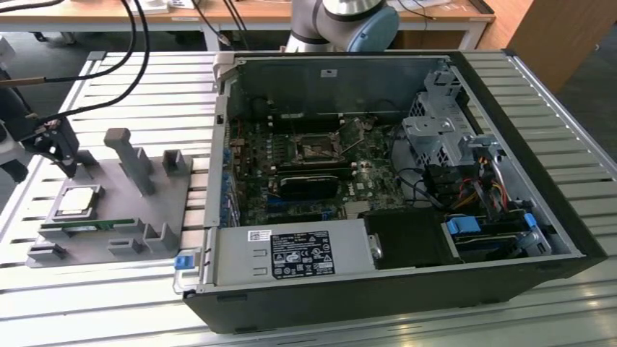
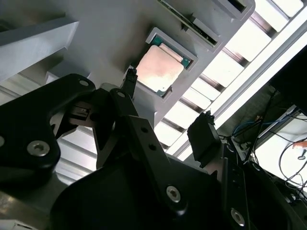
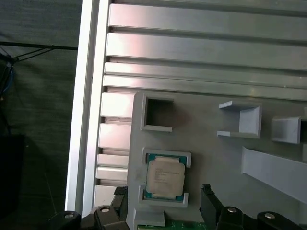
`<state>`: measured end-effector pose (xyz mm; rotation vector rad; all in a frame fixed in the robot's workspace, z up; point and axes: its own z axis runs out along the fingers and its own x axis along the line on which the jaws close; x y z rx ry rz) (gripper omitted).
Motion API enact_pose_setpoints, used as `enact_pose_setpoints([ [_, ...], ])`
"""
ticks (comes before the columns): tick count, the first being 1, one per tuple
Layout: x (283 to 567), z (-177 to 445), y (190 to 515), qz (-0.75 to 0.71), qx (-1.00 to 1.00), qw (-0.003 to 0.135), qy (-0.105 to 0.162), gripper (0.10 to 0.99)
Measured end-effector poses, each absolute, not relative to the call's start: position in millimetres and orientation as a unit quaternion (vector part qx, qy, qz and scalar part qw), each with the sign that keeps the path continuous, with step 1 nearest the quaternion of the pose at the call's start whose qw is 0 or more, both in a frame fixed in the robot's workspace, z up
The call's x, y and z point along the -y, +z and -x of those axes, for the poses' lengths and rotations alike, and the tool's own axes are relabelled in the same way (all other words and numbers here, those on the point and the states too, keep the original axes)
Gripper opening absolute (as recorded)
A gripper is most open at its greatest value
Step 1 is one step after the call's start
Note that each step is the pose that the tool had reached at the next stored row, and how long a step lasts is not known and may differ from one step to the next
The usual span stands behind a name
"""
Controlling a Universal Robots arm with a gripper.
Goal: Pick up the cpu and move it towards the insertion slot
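Spread open and empty, my pincer point(image 3: 164, 191) hangs above the cpu point(image 3: 165, 175), with one finger to either side of it in both wrist views and neither touching. The cpu lies flat in its square recess on the grey holder point(image 1: 126, 210) on the slatted table point(image 1: 144, 94). The insertion slot point(image 1: 316, 150) sits well apart, on the motherboard inside the open computer case point(image 1: 386, 296), toward the exterior view's right.

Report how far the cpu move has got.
Done: the end effector hangs over the cpu, with open fingers either side. In hand: nothing; the cpu lies seated in its grey holder. Left: lifting it and carrying it to the insertion slot.
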<state>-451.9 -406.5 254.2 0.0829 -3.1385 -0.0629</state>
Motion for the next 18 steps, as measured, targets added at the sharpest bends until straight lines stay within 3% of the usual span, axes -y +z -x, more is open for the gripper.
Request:
enact_pose_setpoints([
  [18, 407.3, 452.0, 233.4, -0.026, 0.999, 0.0, -0.019, 0.706],
])
